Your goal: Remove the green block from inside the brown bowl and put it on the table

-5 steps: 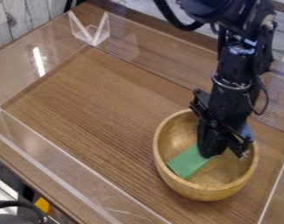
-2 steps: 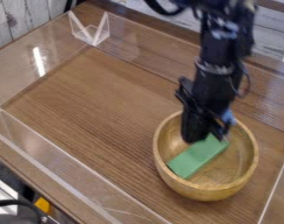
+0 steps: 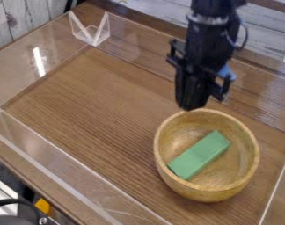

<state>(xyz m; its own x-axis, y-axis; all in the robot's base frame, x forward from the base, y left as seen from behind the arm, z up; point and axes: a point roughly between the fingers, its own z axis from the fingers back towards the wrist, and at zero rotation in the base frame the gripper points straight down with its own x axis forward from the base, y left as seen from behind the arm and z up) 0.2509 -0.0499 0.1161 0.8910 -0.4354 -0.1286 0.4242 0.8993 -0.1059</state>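
Note:
The green block (image 3: 199, 156) lies flat and slanted on the floor of the brown bowl (image 3: 164, 164), which stands on the table (image 3: 98, 97) at the front right. My gripper (image 3: 194, 103) hangs pointing down above the bowl's far rim, clear of the block. Nothing is between its fingers. The dark fingers blur together, so the gap between them does not show.
Clear acrylic walls (image 3: 40, 54) run along the table's left and front edges. A small clear angled stand (image 3: 90, 28) sits at the back left. Pale planks show behind the arm at the top right.
The gripper has risen out of the bowl and shifted left, away from the block. The green block stayed in the bowl and now lies fully uncovered.

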